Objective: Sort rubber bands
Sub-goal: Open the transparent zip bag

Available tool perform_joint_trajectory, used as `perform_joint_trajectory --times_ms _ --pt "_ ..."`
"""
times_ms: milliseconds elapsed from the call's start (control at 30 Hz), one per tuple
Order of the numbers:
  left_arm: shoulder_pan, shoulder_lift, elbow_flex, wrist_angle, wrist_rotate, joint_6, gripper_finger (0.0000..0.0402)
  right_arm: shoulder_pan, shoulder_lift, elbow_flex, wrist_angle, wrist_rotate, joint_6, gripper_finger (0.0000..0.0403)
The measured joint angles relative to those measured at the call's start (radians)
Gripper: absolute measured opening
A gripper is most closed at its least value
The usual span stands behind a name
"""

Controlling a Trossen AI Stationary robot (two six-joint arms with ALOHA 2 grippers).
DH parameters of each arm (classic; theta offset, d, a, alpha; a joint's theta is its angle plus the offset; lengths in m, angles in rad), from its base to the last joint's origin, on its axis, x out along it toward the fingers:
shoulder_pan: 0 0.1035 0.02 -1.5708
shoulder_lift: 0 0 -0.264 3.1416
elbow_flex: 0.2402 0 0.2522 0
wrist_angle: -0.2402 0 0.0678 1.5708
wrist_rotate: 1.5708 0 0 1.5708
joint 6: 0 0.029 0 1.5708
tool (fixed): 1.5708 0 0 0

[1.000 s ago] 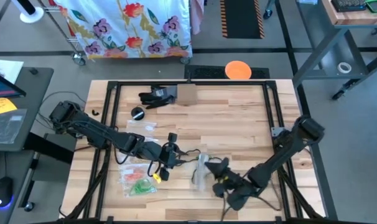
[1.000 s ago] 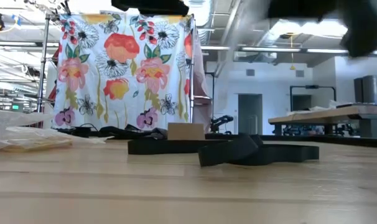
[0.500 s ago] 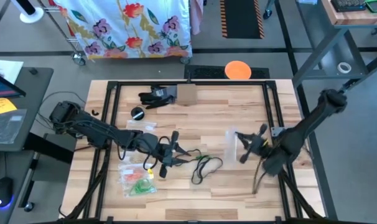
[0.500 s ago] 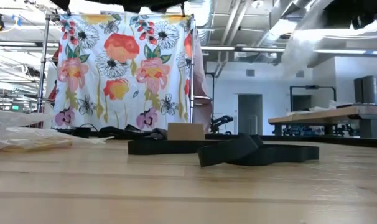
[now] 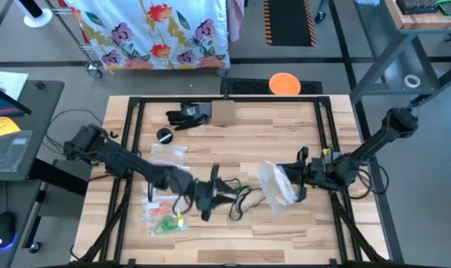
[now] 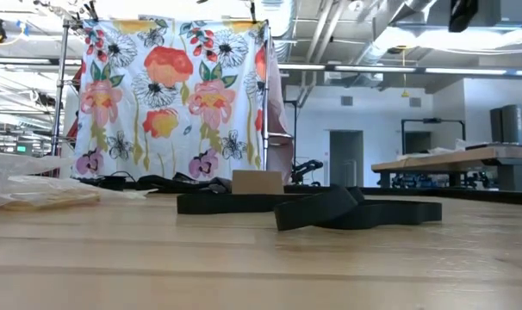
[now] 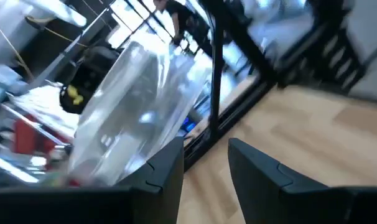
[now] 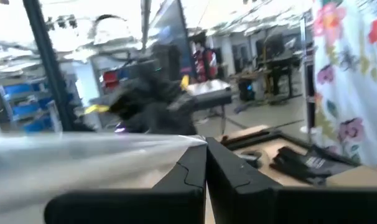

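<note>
R gripper (image 5: 298,177) is seen over the table's right half, fingers (image 8: 204,168) pressed together on the edge of a clear plastic bag (image 5: 276,184), which is held up off the table (image 5: 285,130) and hangs toward the centre. In the R wrist view the bag (image 8: 76,165) is stretched flat across the fingers; whether anything is inside can't be told.

L gripper (image 5: 210,195) is positioned near the table's front-centre, just left of the held bag. Its fingers (image 7: 257,174) are kept part-open w/ a narrow gap; nothing is seen gripped between them. The held bag (image 7: 132,118) is viewed straight ahead in the L wrist view, apart from the fingertips.

Rubber bands: a red/orange and green cluster (image 5: 164,216) is seen inside a clear bag lying at front-left. Another clear bag (image 5: 170,150) is laid flat further back on the left; contents can't be told. Dark looped rubber bands are lying betw. the two grippers.

At the back of the table a cardboard box (image 5: 222,113), a black glove-like item (image 5: 187,115) and a small black round object (image 5: 164,135) are seen. In the low view black rubber bands are laid across the tabletop, w/ a floral cloth (image 6: 175,95) hung behind.
</note>
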Motion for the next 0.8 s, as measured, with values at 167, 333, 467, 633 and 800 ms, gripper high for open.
perform_joint_trajectory --times_ms 167,333,467,633,800 --pt "-0.069 0.184 0.155 0.061 -0.272 0.176 0.0120 -0.061 0.052 -0.001 0.071 -0.104 0.017 0.0000" --pt "-0.092 0.324 0.301 0.057 -0.398 0.287 0.0120 -0.082 0.057 -0.001 0.067 -0.126 0.043 0.0000" --pt "-0.085 0.408 0.372 0.057 -0.506 0.322 0.0120 -0.073 0.057 -0.001 0.067 -0.143 0.047 0.0000" --pt "-0.080 0.478 0.434 0.117 -0.595 0.377 0.0120 -0.072 0.057 -0.001 0.069 -0.172 0.043 0.0000" --pt "-0.074 0.490 0.446 0.156 -0.622 0.403 0.0120 -0.075 0.057 -0.001 0.067 -0.171 0.043 0.0000"
